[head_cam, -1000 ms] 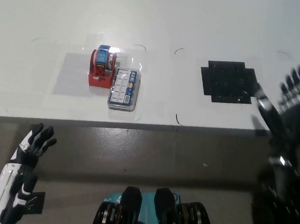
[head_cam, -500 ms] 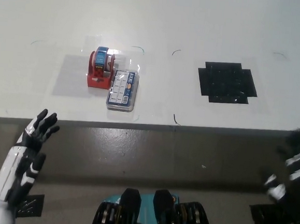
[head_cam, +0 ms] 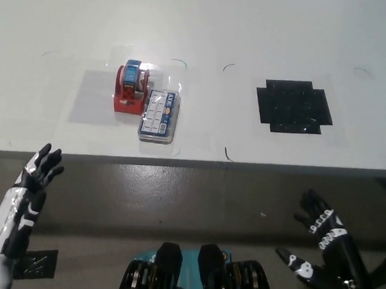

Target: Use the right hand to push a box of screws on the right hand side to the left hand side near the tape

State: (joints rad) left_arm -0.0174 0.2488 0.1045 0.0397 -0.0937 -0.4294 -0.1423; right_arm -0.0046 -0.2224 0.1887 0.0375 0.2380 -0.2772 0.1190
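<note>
- Both hands hang below the table edge with nothing in them: the right hand (head_cam: 321, 252) has its fingers spread, palm down, at the lower right, and the left hand (head_cam: 33, 179) rests at the lower left, fingers apart too.
- Up and to the left of the right hand, well apart from it, lies the box of screws (head_cam: 160, 115) on the table (head_cam: 255, 29), its upper left corner touching the base of the red tape dispenser (head_cam: 131, 87).
- Almost straight above the right hand, on the tabletop, is a black patch (head_cam: 294, 105) with nothing on it.
- By my judgement the push is done, since the box already sits beside the tape.
- Risk from here: another reach by the right hand could shove the box into the dispenser and knock both out of place; staying low avoids that.
- Against a second ago, the right hand has dropped from beside the black patch to below the table; the box and tape have not shifted.
</note>
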